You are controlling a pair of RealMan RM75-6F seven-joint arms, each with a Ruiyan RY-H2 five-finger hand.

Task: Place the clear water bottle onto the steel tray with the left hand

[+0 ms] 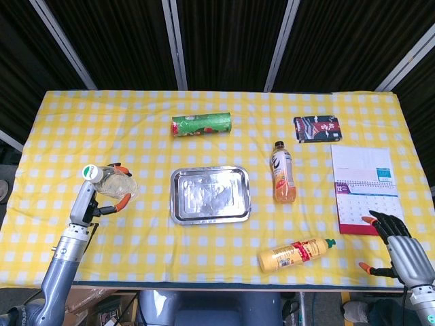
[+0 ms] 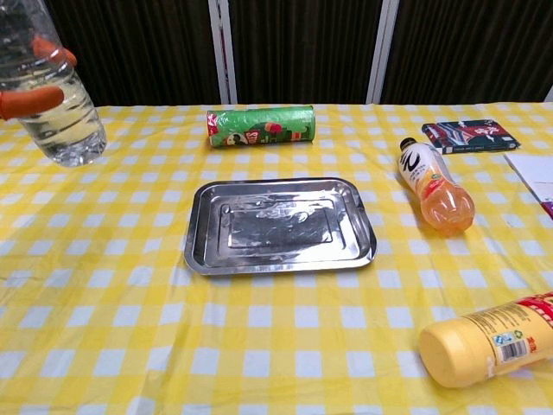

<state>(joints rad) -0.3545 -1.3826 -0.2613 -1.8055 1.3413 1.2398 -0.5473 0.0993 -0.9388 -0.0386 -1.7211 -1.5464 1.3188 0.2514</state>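
My left hand [image 1: 95,200] grips the clear water bottle [image 1: 112,185] aloft at left of frame; it may slip before the steel tray [image 1: 210,195]. My right hand [image 1: 401,248] holds nothing, fingers apart.

Left robot hand [image 1: 95,195] raised, orange-tipped fingers [image 2: 26,101] curled in a grip, right robot hand [image 1: 401,248] low, fingers spread

head view high, looking down over whole table [image 1: 61,136]; chest view low, close, facing forward; both share steel tray [image 1: 210,195]

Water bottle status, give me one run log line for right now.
left hand holds clear water bottle lifted | steel tray empty | right hand idle
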